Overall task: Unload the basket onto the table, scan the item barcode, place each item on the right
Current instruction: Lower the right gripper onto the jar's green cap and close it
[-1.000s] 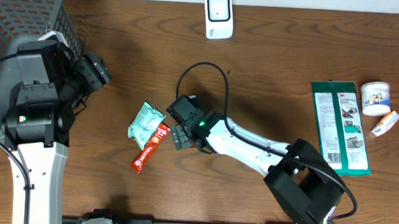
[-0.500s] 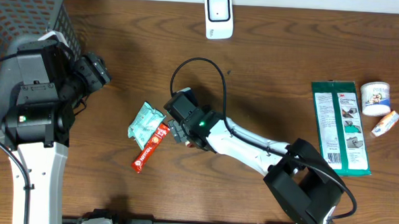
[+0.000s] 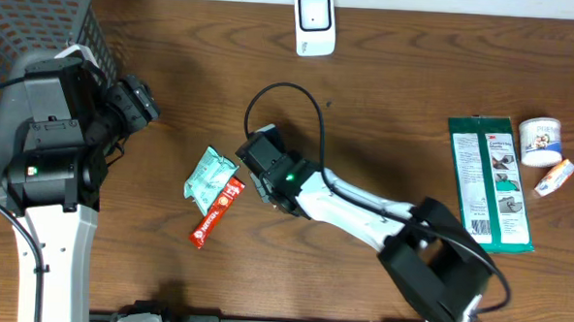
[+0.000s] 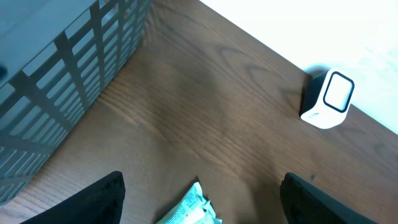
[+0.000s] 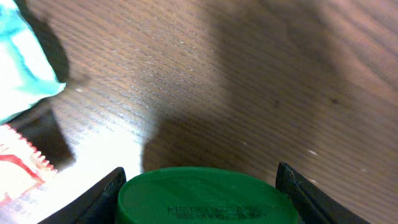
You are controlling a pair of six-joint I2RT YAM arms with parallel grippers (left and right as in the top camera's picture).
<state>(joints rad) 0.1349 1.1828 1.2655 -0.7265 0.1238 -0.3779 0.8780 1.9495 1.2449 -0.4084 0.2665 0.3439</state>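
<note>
Counter: brown wood grain. Wire basket at far-left corner, white scanner at back edge, centre.
Item: green-lidded item. Round lid w/ embossed lettering. Only the lid top shows; body hidden, no barcode in sight.
Item loc: mid-counter, under tip of R arm, so not visible from overhead. Just beside red snack bar and teal packet, apart from both.
R hand: right hand straddles the lid, one finger each side. No gap seen betw. finger and rim, so it's pinching the lid across its width. How firm, can't tell.
L hand: left hand spread wide, nothing betw. fingers. Hangs over counter near basket, cam looking toward scanner.
Handling (my read): rigid plastic lid, prob. a small light tub or jar, not fragile. Smooth round rim may slip or spin in a 2-pt pinch. If lid is loose, lifting by it could leave the body behind.
Where to hold (my read): across the dia., fingers low on the rim or on the body below. Keep label side clear for the scanner.
Other goods: green 3M pack, small white jar, small tube at far right, well apart from the arms.
Vs 1 s ago: R hand has moved back-left, closer to top end of snack bar. Cable loop swung left w/ it. Fingers that showed splayed from overhead are now tucked under the wrist. Most of the shift was done by the half-sec mark.
Unchanged: L arm, both packets, scanner, right-side goods.
</note>
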